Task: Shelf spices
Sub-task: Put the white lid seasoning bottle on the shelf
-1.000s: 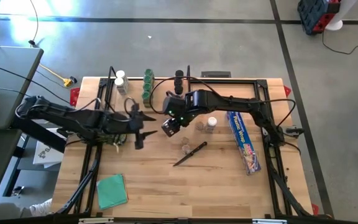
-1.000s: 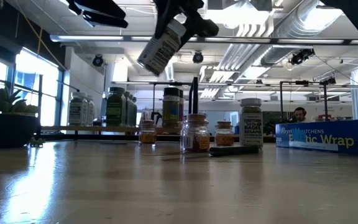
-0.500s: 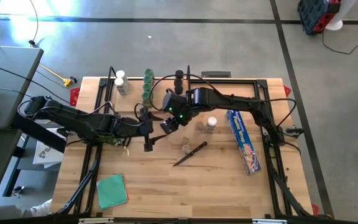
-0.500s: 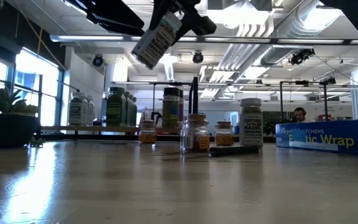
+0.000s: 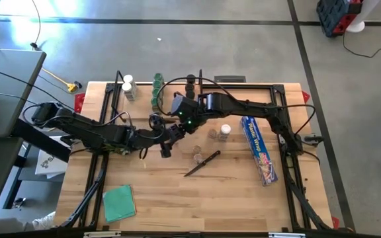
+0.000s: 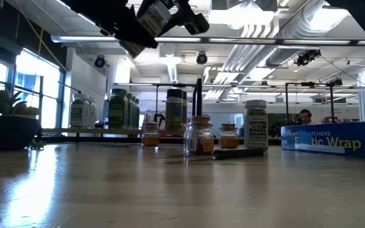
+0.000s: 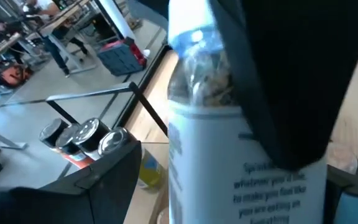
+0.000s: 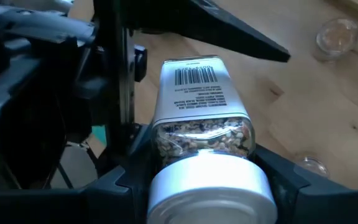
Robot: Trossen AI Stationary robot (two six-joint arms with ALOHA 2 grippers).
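Left gripper [image 5: 169, 137]: being brought rightward to centre frame since earlier, fingers spread around the jar.
Right gripper [image 5: 178, 123]: clamping the white-capped spice jar [image 8: 202, 144] mid-air.

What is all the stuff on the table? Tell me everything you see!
Held spice jar: one, clear with a white cap and white label, in the air between both grippers.
Shelf: one, pale wood, along the table's far edge.
Jars on the shelf: several, white, green and black caps, in a row.
Loose jars: about three, small, clear, mid-table near the knife.
Knife: one, dark, mid-table.
Wrap box: one, blue, long, on the table's right side.
Cloth: one, green, near-left corner.
Right gripper: shut on the held spice jar near its cap.
Left gripper: open, fingers either side of the held jar.
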